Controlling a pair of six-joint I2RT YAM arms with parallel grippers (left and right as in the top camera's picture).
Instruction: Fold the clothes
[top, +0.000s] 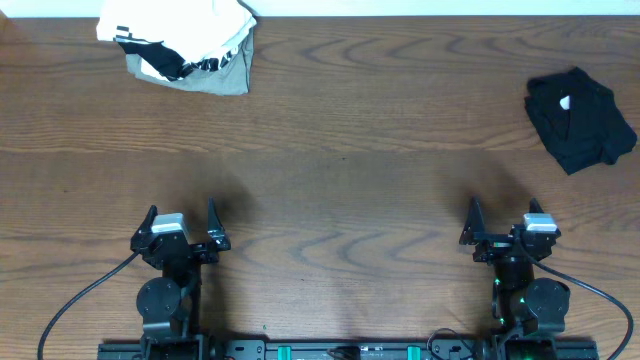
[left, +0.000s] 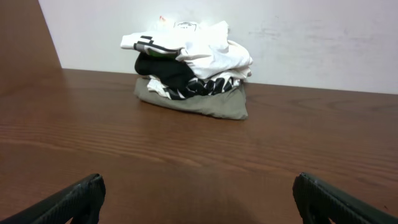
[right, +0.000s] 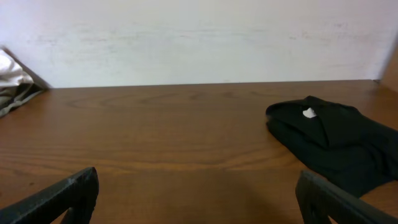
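Note:
A pile of clothes (top: 185, 45), white, black and grey-green, lies at the far left of the table; in the left wrist view it (left: 193, 68) sits by the back wall. A folded black garment (top: 580, 120) with a white label lies at the far right and also shows in the right wrist view (right: 336, 137). My left gripper (top: 181, 222) is open and empty near the front edge, its fingertips wide apart (left: 199, 196). My right gripper (top: 503, 222) is open and empty near the front right, fingertips wide apart (right: 199, 196).
The brown wooden table (top: 340, 160) runs to a white wall at the back. Black cables curve from both grippers out to the sides and down to the front edge.

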